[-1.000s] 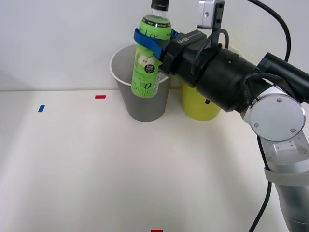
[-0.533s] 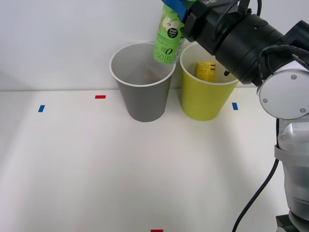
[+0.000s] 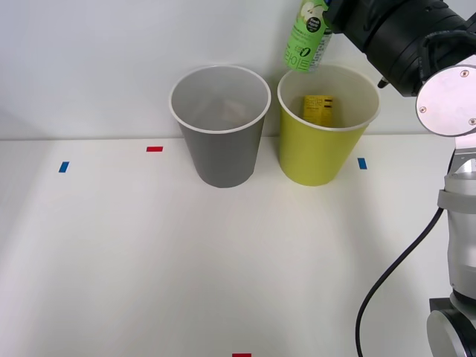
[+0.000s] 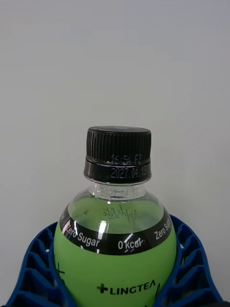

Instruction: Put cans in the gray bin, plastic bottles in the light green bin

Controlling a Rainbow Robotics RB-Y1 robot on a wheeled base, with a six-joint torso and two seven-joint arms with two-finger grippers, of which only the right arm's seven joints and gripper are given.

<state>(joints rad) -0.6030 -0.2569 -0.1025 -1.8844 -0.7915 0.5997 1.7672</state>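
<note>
The green-labelled plastic bottle [image 3: 306, 37] with a black cap [image 4: 118, 151] hangs tilted in the air, its base just above the back left rim of the light green bin [image 3: 321, 152]. My right gripper [image 4: 115, 230] is shut on it, with a blue ribbed finger [image 4: 36, 268] on each side of its body. The black right arm [image 3: 401, 37] reaches in from the top right. A yellow-labelled plastic bottle [image 3: 318, 106] lies inside the light green bin. The gray bin [image 3: 221, 149] stands just to its left, and I see no cans.
Both bins stand at the back of the white table, close to the white wall. Small tape marks lie on the table: blue [image 3: 64, 166], red [image 3: 155, 149], blue [image 3: 362, 163] and red at the front edge [image 3: 242, 355].
My right arm has risen and swung right with the green bottle, from in front of the gray bin to above the light green bin's rim.
</note>
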